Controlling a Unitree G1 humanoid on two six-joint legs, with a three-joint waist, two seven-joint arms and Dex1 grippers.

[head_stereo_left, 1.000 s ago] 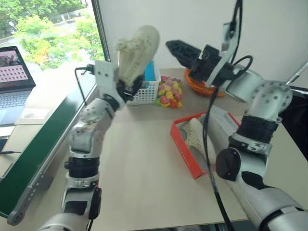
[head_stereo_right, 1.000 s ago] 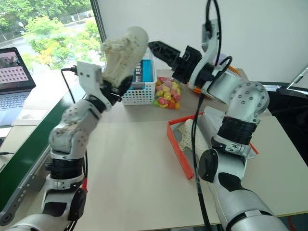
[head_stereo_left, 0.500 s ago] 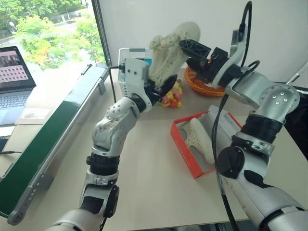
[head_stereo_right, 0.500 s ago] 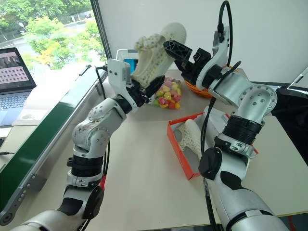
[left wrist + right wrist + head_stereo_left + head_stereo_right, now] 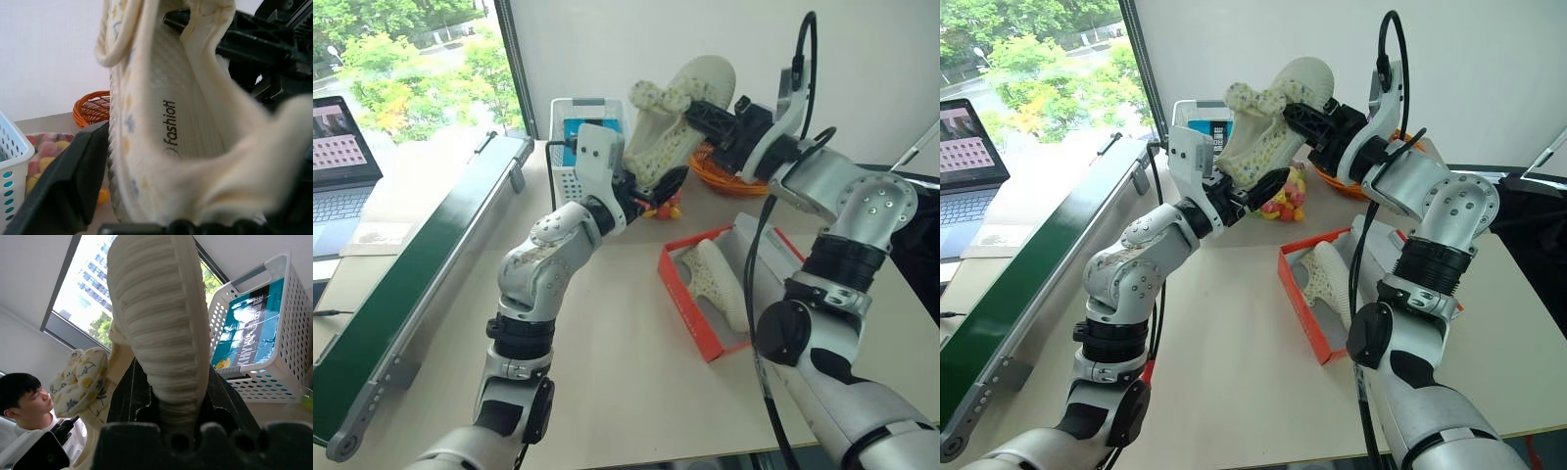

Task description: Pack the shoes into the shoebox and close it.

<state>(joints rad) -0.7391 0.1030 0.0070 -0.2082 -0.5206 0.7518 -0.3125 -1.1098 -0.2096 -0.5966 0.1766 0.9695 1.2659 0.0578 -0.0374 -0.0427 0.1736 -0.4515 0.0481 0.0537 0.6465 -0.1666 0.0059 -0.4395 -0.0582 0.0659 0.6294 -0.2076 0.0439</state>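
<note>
Mid-air handoff: right gripper [image 5: 1307, 116] clamping shoe [image 5: 1278, 113], left gripper [image 5: 1255, 186] spread wide (slip risk, could miss shoebox [image 5: 690, 318]).

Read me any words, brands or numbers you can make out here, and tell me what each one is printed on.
"Fashion", last letter partly hidden: insole of the shoe held by the right gripper.
Print on the teal package in the white basket: too blurred to read.
Laptop screen: too small to read.
</note>
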